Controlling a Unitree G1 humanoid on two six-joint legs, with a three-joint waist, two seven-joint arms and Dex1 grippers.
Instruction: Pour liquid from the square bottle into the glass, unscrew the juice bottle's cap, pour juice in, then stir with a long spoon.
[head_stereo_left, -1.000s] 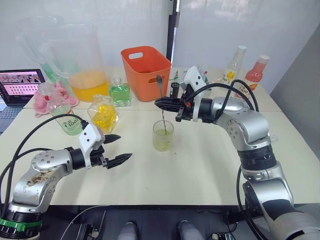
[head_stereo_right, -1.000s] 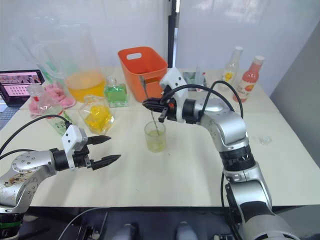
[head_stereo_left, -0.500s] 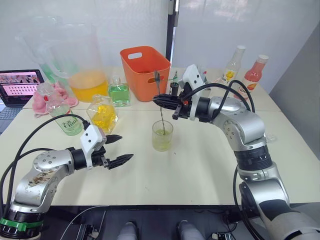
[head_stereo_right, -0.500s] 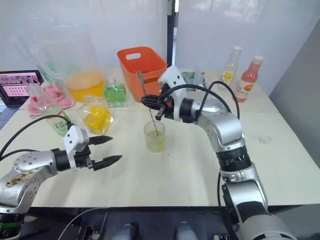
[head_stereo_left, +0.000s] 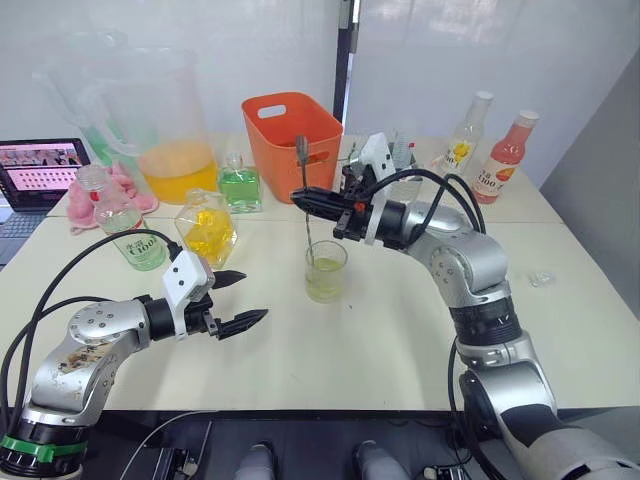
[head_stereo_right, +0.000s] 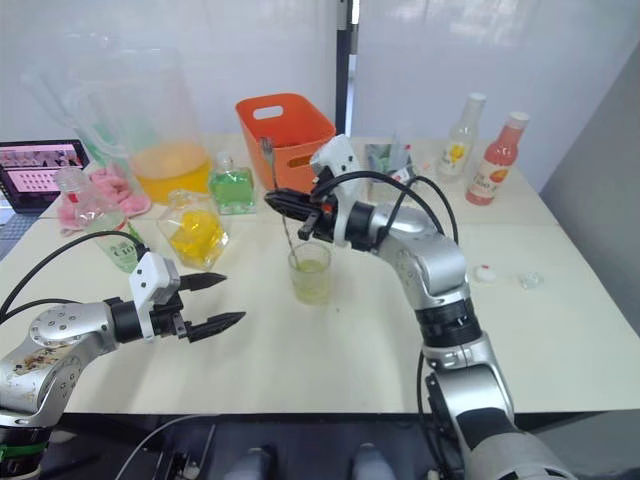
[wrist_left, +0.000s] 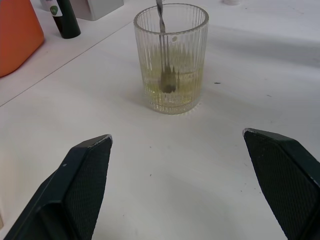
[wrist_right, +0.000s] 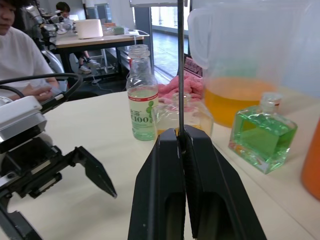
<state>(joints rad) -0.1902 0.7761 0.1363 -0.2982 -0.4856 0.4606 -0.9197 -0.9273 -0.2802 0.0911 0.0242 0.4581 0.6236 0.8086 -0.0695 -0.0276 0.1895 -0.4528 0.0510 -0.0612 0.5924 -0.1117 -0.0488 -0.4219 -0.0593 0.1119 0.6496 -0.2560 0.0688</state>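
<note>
Jaws clamped on long spoon (head_stereo_left: 304, 196) above glass (head_stereo_left: 325, 271)

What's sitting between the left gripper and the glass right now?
Nothing visible. The left gripper is open and faces the glass across bare table. The long spoon stands inside the glass, pinched by the right gripper.
</note>
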